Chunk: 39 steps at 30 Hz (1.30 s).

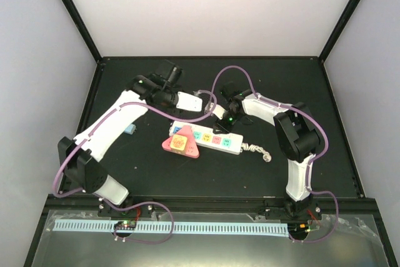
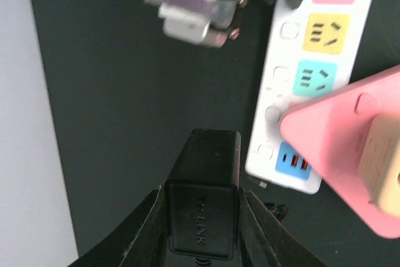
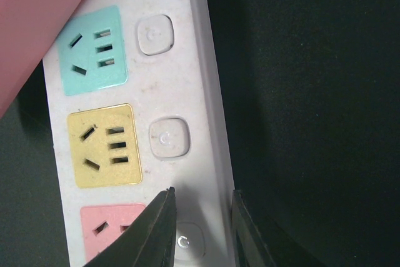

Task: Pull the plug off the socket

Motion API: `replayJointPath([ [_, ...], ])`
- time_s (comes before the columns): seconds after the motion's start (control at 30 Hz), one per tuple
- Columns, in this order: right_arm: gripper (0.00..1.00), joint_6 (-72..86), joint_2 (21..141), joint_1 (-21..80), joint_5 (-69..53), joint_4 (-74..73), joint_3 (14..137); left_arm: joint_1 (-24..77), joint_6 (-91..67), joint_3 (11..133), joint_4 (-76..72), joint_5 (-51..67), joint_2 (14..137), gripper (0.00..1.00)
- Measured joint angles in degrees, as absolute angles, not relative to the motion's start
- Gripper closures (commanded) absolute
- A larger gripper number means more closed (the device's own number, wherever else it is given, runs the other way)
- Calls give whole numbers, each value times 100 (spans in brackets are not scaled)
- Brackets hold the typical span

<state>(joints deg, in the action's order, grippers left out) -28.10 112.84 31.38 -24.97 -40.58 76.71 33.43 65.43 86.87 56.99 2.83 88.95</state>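
Quick status from me: my left jaws [image 2: 201, 207] are clamping the plug [image 2: 209, 154], a black block with TP-LINK lettering. It's sitting snug between both fingers with no slack showing. It's hanging over bare table [image 2: 125, 123], and the socket [image 2: 275, 101] is lying off to the right of those jaws, close by but not touching the plug. I'm not seeing any prongs from my angle, so I'm guessing a bit, but it's looking like the plug is already out of its outlet.

My right jaws [image 3: 200, 229] are sitting over the socket's long edge, right beside the pink outlet [image 3: 109, 232], with the yellow outlet [image 3: 103, 145] ahead and to the left of the fingertips. There's only a narrow gap between those fingers, and the white rim is running through it. Honestly can't tell if I'm pinching the rim or just pressing the socket down onto the table.

A big pink triangular block [image 2: 340, 148] is also lying across the end of the socket nearest my left jaws, covering part of it.

Progress-wise, I'm calling the pulling part basically done. What's left, as I'm reading it, is carrying the plug clear, maybe setting it down, and easing my right side off the socket without nudging it.
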Motion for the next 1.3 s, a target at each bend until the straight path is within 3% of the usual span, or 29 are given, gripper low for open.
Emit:
replayJointPath([
  [0.43, 72, -2812, 11284, 3138, -2499, -4058, 7671, 2005, 6261, 8595, 5688, 532, 7924, 92],
  [1.0, 72, -2810, 11284, 3138, -2499, -4056, 7671, -71, 6372, 7236, 6154, 1127, 6453, 92],
  [1.3, 72, -2810, 11284, 3138, -2499, -4056, 7671, -296, 6722, 6420, 6504, 1470, 6678, 91],
])
